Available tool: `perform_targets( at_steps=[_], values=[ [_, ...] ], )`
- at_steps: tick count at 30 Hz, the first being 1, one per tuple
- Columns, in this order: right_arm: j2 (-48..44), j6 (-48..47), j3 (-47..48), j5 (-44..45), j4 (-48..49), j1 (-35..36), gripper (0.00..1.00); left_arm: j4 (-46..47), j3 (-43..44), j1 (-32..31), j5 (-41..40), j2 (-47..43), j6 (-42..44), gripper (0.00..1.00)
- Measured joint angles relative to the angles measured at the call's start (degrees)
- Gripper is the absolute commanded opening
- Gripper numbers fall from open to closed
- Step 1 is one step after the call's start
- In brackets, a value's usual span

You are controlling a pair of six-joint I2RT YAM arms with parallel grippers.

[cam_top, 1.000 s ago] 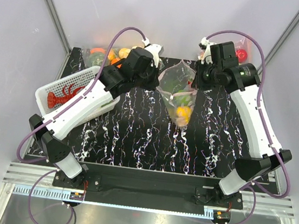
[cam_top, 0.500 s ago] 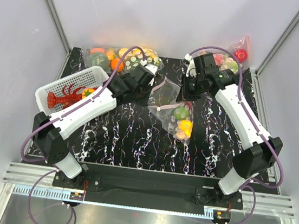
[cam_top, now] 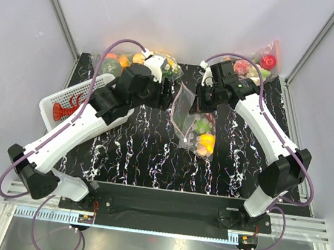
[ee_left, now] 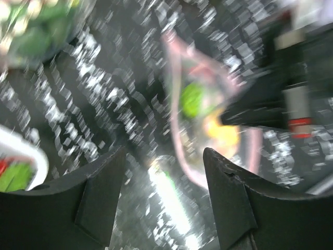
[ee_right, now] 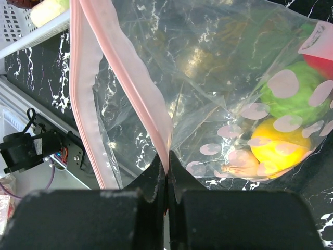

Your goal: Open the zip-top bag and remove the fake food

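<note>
While the right end effector (ee_right: 166,159) alone pinches the bag (ee_right: 208,78) by its zip edge, the left end effector (ee_left: 164,179) gaping empty, the slick film may slip free.

Bare tabletop (cam_top: 150,159) lies open at the zip-top bag's (cam_top: 185,112) six o'clock. The white basket (cam_top: 83,87) blocks nine, a bulging dotted bag (cam_top: 112,64) eleven, the right gripper (ee_right: 166,172) twelve.

Left wrist view is smearing w/ blur: zip-top bag (ee_left: 203,120) and fake food (ee_left: 193,100) are showing only as pink, green, yellow blobs. Right wrist: bag is running off top & right edges, red piece (ee_right: 323,63) getting cropped. Top view: left arm (cam_top: 94,122) is covering part of basket (cam_top: 56,95).
</note>
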Motion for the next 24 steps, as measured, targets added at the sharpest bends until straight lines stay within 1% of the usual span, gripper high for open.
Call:
perform_targets(
  at_steps=[3,6,13,18,24],
  values=[
    [0.24,0.11,0.0,-0.02,0.02,0.2,0.0,4.52,-0.24,0.15,4.81,-1.07,-0.46,0.59],
    [0.39,0.13,0.0,-0.02,0.0,0.2,0.0,8.55,-1.68,0.15,9.75,-0.42,-1.57,0.58],
    [0.48,0.24,0.0,-0.09,0.04,0.24,0.0,11.69,-3.32,0.15,16.92,4.63,-3.23,0.57],
    [0.48,0.37,0.0,-0.37,0.11,0.31,0.0,12.11,-4.02,0.15,17.88,6.86,-3.61,0.54],
    [0.48,0.57,0.0,-0.44,0.11,0.57,0.0,13.53,-7.61,0.46,15.82,7.41,-5.44,0.53]
  ],
)
